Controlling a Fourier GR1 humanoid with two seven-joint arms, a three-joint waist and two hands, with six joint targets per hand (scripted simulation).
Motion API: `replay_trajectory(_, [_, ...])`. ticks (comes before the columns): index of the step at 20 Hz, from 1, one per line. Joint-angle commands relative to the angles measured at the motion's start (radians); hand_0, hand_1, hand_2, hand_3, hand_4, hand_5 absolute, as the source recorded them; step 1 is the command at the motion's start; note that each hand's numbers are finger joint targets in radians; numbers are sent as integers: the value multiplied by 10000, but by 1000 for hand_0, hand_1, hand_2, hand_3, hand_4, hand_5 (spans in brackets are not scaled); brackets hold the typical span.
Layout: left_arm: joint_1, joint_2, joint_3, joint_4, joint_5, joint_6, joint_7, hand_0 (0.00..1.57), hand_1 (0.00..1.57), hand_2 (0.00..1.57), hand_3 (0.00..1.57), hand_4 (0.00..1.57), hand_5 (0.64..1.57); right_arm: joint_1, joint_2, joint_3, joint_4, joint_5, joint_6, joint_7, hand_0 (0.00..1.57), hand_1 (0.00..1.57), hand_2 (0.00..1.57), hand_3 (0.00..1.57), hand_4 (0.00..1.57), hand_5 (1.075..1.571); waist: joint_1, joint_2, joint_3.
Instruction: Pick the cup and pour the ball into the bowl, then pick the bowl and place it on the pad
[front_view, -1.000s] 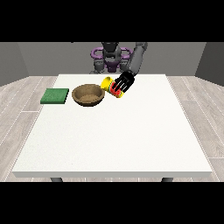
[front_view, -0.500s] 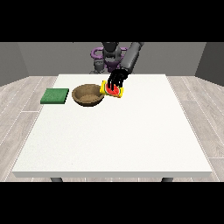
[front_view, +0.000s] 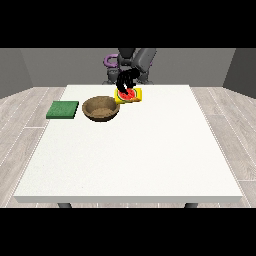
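Compared with half a second ago, the cup (front_view: 131, 95) has tipped further over and moved a touch toward the far edge, the black hand (front_view: 126, 81) at the view's right riding with it. It now lies tilted near the far edge of the white counter (front_view: 150, 150), just beside the bowl's right rim, yellow on the outside with a red patch showing at its upper face; whether that red is the ball or the cup's inside I cannot tell. Its long axis seems to run roughly across the view, left to right, and the end nearer the bowl looks like the mouth, though that is a judgement. The fingers curl down over the top of the cup and appear to have hold of it. The other hand is not visible. The green pad (front_view: 63, 109) lies flat well to the left of the bowl, apart from it. The main risk, as I judge it, is that the cup's mouth sits beside the rim, not clearly above the hollow, so a ball rolling out could land on the counter and run off; tipping before the mouth clears the rim would cause that
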Motion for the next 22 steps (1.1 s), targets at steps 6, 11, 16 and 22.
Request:
replay_trajectory(6, [348, -786, -1927, -1136, -2005, -2688, 1540, 1498, 1498, 1571, 1571, 1047, 1513, 78, -195, -201, 1225, -108, 515, -266, 0, 0, 0, 0, 387, 1566, 126, -777, -22])
replay_trajectory(11, [942, -438, -532, -1913, -685, -1501, 677, 1499, 1499, 1571, 1571, 1009, 1520, 482, -600, -1022, 1240, -439, 634, -530, 0, 0, 0, 0, 384, 1565, 900, -700, -32])
replay_trajectory(16, [1018, 494, 1965, -3053, 2111, -316, -362, 1111, 1111, 1474, 1482, 947, 1548, 527, -921, -1338, 1194, -529, 674, -456, 0, 0, 0, 0, 376, 1564, 1262, -462, -57])
replay_trajectory(22, [2858, 803, 3978, -4536, 5423, 781, -3159, 1211, 1211, 1571, 1571, 933, 1571, 808, -561, -1245, 438, -320, 460, -996, 0, 0, 0, 0, 397, 1565, 1413, 551, -99])
